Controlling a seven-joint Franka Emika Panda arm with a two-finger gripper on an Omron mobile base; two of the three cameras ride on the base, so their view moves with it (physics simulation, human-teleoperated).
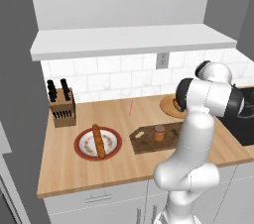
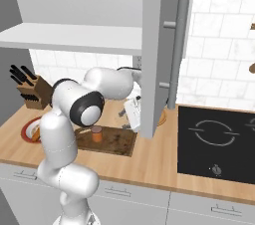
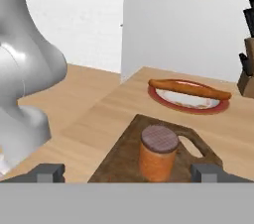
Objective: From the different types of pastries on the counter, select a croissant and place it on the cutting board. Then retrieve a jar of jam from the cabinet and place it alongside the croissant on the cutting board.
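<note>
Now | jaws: spread wide, empty | jar of jam (image 3: 158,152): upright on cutting board (image 3: 119,156)

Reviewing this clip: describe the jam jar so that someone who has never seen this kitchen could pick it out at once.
Start at the light wooden counter under the white shelf ledge; near its middle lies a dark brown cutting board, right of the red-rimmed plate carrying a long golden loaf. The jar of jam stands upright on that board: a small orange cylinder with a darker reddish-brown lid, the only upright thing there.
</note>
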